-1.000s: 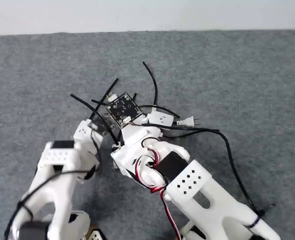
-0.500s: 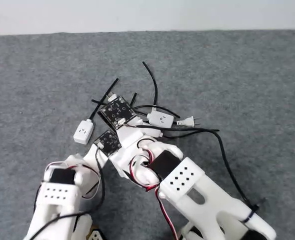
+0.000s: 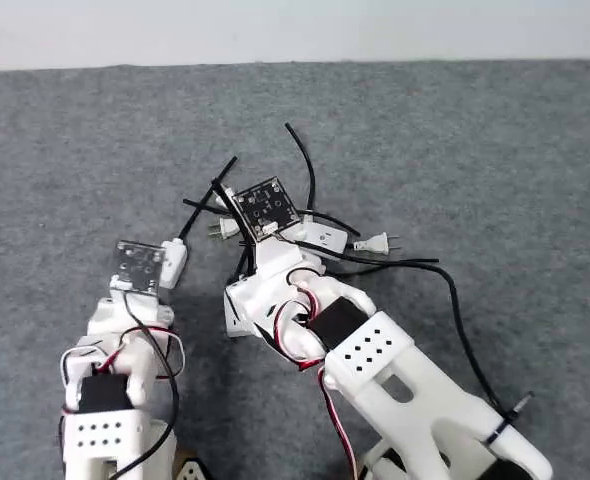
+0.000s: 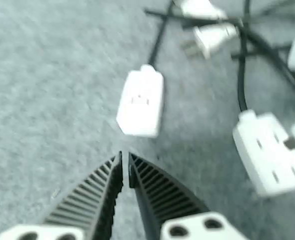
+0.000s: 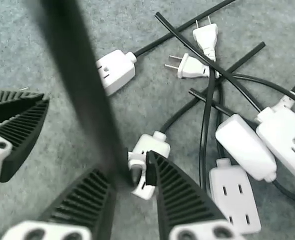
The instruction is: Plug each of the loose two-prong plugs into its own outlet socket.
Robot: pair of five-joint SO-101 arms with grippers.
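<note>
The left gripper [image 4: 125, 159] hangs low over the grey carpet [image 3: 495, 150] with its jaws drawn almost together and nothing between them. Just ahead of its tips, not touching, lies one single-outlet socket [image 4: 140, 102], slots facing up, its cord trailing away from the gripper. The right gripper [image 5: 130, 167] is pinched narrowly on a black cord [image 5: 82, 85], which runs up out of the jaws close past the camera. A small white connector [image 5: 148, 149] sits right at its fingertips; whether the fingers touch it cannot be told. Farther out, the right wrist view counts two loose two-prong plugs [image 5: 188, 66] lying near each other, prongs bare. Off to one side it shows three larger white socket blocks [image 5: 235, 200] packed close together, the nearest with two pairs of slots. Several black cords cross among them. The left wrist view brings a two-outlet block and both plugs in at its edges. From the high view the held cord stands up off the carpet between the two arms. There the single-outlet socket sits just beside the left arm's tip, well apart from the plug on the far side of the right arm.
</note>
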